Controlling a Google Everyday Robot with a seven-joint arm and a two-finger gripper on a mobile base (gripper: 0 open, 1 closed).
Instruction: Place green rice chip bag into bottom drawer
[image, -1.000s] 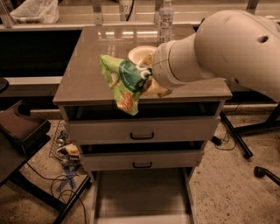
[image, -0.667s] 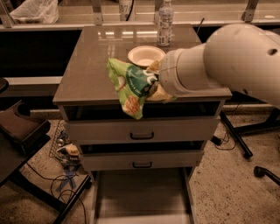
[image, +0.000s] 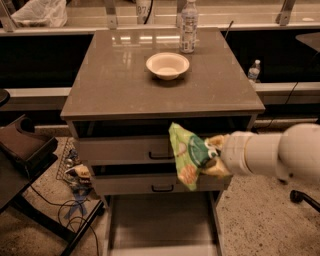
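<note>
The green rice chip bag (image: 188, 155) hangs in my gripper (image: 212, 156), which is shut on the bag's right side. The bag is in the air in front of the two upper drawer fronts, right of their black handles. The white arm reaches in from the right edge. The bottom drawer (image: 160, 220) is pulled out below, its flat grey floor showing under the bag and slightly to its left.
A white bowl (image: 167, 65) and a water bottle (image: 188, 26) stand on the cabinet top (image: 115, 85). A dark chair (image: 25, 150) and loose cables (image: 75, 185) lie on the floor at left. A small bottle (image: 254, 70) stands behind at right.
The arm has pulled back and down to the right, carrying the bag from above the cabinet's front edge down to the drawer fronts. The bowl is uncovered.
</note>
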